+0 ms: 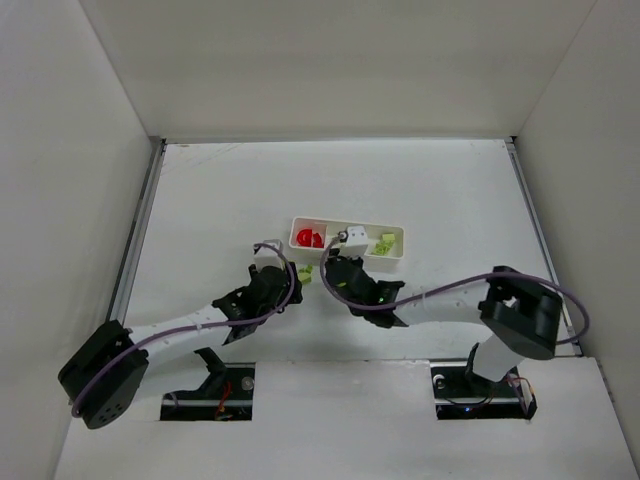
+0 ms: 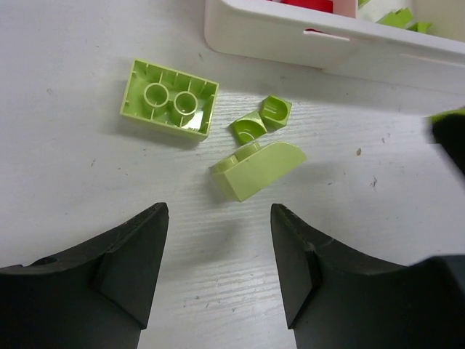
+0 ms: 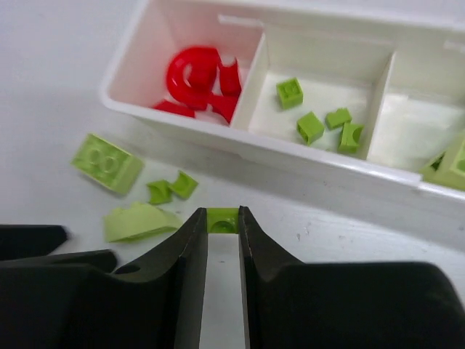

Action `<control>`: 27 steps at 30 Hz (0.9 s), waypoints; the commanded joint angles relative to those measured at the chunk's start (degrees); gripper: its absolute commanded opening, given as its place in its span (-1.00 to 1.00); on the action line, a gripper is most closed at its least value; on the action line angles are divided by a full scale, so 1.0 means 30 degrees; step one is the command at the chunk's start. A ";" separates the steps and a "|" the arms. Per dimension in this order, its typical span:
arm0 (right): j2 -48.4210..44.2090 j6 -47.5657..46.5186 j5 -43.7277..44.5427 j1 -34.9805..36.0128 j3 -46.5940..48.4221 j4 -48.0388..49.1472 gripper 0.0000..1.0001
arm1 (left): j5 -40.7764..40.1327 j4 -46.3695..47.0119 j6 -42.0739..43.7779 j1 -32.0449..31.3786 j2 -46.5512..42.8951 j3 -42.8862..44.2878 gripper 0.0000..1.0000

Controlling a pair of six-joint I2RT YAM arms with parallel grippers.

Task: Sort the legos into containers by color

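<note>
The white tray (image 3: 290,158) has red legos (image 3: 200,76) in its left compartment, several small lime-green legos (image 3: 320,120) in the middle one, and a green piece (image 3: 450,166) in the right one. My right gripper (image 3: 222,213) is shut on a small green lego (image 3: 222,221) just in front of the tray. Loose green legos lie on the table to its left: a flat brick (image 2: 169,99), a curved brick (image 2: 258,169) and two small pieces (image 2: 247,129). My left gripper (image 2: 218,218) is open and empty just short of the curved brick.
In the top view the tray (image 1: 400,238) sits mid-table, with both grippers close together at its near left corner. White walls enclose the table on three sides. The right gripper's black body (image 2: 450,138) shows at the right edge of the left wrist view.
</note>
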 commanded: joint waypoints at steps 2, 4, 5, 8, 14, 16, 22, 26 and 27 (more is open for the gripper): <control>-0.3239 -0.0470 0.0227 0.0116 -0.0347 -0.0039 -0.51 | -0.0276 0.1607 0.0311 -0.0210 0.1016 0.1301 0.12; -0.3448 -0.0849 -0.0183 -0.0350 -0.0260 0.0076 -0.51 | -0.0422 0.1753 0.0369 -0.0327 0.1339 0.1536 0.13; -0.3390 -0.1287 -0.0359 -0.0817 -0.0028 0.0107 -0.50 | -0.0422 0.1899 0.0369 -0.0327 0.1544 0.1653 0.15; -0.2689 -0.1642 -0.0856 -0.1901 0.0617 0.0165 -0.49 | -0.0422 0.2017 0.0369 -0.0356 0.2043 0.2092 0.20; -0.1164 -0.1380 -0.2381 -0.3690 0.1527 0.0516 -0.48 | -0.1534 0.2017 0.0719 -0.0708 0.3448 0.2737 0.28; -0.0988 -0.1291 -0.2731 -0.4072 0.1673 0.0634 -0.46 | -0.1594 0.2192 0.1012 -0.0767 0.4004 0.2972 0.28; -0.0432 -0.1437 -0.3729 -0.4308 0.2230 0.0489 -0.08 | -0.1594 0.2573 0.1160 -0.0650 0.4826 0.3119 0.27; -0.0343 -0.1409 -0.3817 -0.4278 0.2172 0.0634 0.22 | -0.1594 0.2691 0.1160 -0.0532 0.5003 0.3119 0.27; -0.0313 -0.1437 -0.3847 -0.4278 0.2172 0.0605 0.24 | -0.1594 0.2720 0.1160 -0.0532 0.5061 0.3119 0.27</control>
